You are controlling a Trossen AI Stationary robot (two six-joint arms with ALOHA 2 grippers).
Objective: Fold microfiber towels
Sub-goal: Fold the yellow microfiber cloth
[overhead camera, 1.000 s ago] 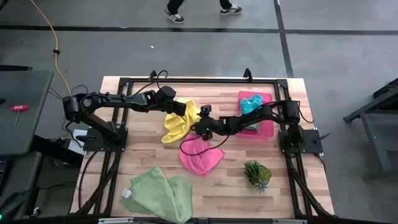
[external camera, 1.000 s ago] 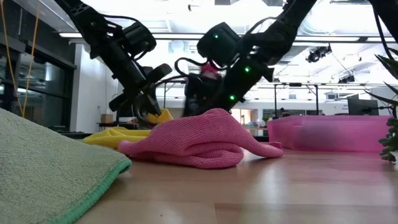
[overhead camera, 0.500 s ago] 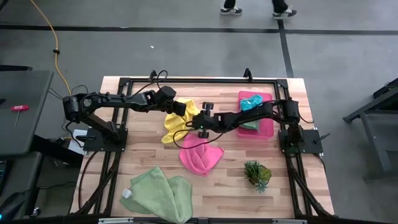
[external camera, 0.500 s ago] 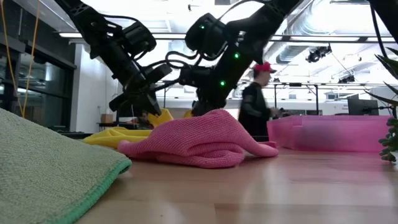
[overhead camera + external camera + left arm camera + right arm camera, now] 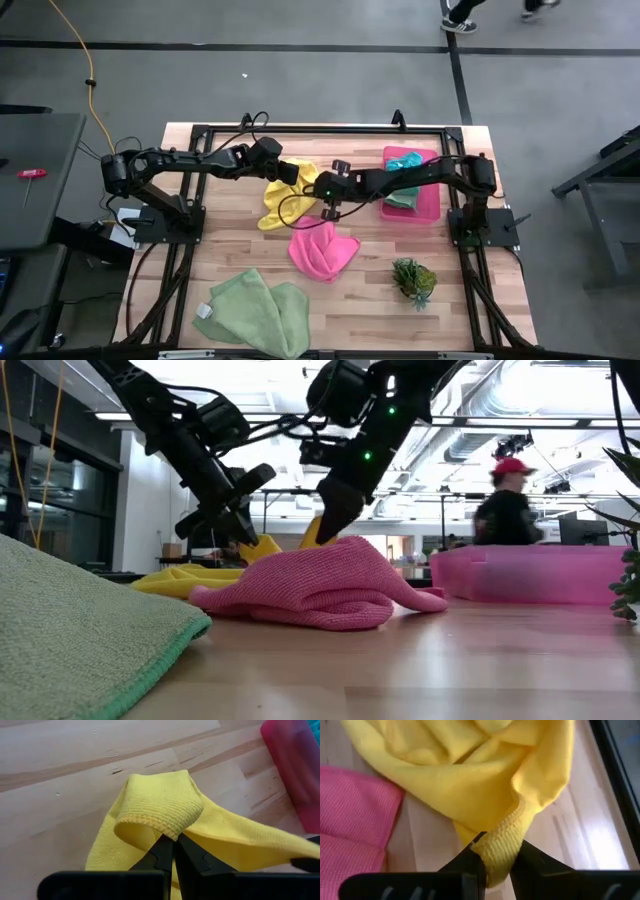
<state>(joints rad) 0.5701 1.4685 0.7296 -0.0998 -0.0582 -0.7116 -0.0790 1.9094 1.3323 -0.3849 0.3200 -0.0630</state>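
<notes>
The yellow towel (image 5: 283, 203) lies bunched on the table's far middle, and only my left gripper is shut on it. My left gripper (image 5: 291, 175) holds its far left part. My right gripper (image 5: 322, 192) is still partly open around its right edge. The towel's lower part (image 5: 190, 578) rests on the wood. A hot pink towel (image 5: 322, 250) lies crumpled just in front of it. One pale green towel lies spread at the near left. A teal towel (image 5: 403, 163) sits in the pink tray (image 5: 428, 203). My left gripper pinches a folded-over hemmed corner (image 5: 159, 820) of the yellow towel between its two fingers, slanting down from the table's left. The fold bulges over the fingertips and is raised off the wood. The rest trails slack to the table. My right gripper has a hemmed edge (image 5: 496, 845) of the yellow towel between its two fingers, coming slanting down from the table's right. The bit between them (image 5: 312, 532) is raised above the pink towel. The cloth beyond hangs slack in folds.
A small spiky green plant (image 5: 413, 278) stands at the near right. The black frame rails (image 5: 300, 128) run around the table's edges. Bare wood (image 5: 380, 320) lies at the near middle and right. A person (image 5: 505, 505) walks in the room behind.
My right gripper has risen from beside the pink towel, gone a little toward the far left and rolled. It has partly closed around the yellow towel's right edge and lifted that edge. The left gripper and the pink towel have kept still.
</notes>
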